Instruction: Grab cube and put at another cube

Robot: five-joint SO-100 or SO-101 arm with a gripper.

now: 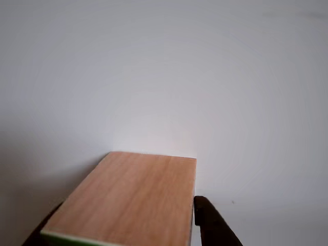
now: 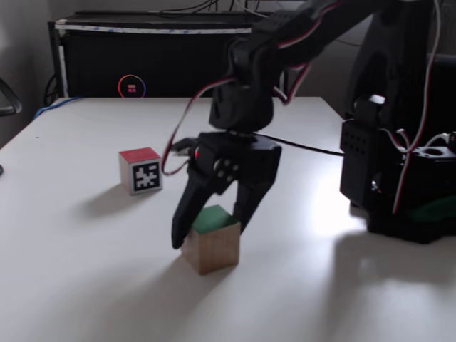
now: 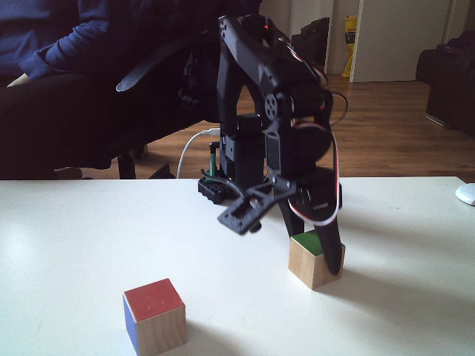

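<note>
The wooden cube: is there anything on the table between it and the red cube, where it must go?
Nothing visible. In both fixed views the table is bare between the wooden cube and the red cube. The fingers already stand on either side of the wooden cube.

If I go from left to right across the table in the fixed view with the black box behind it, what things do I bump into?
The red-topped cube with the black-and-white marker → the wooden cube with the green top, with the claw around it → the arm's black base.
</note>
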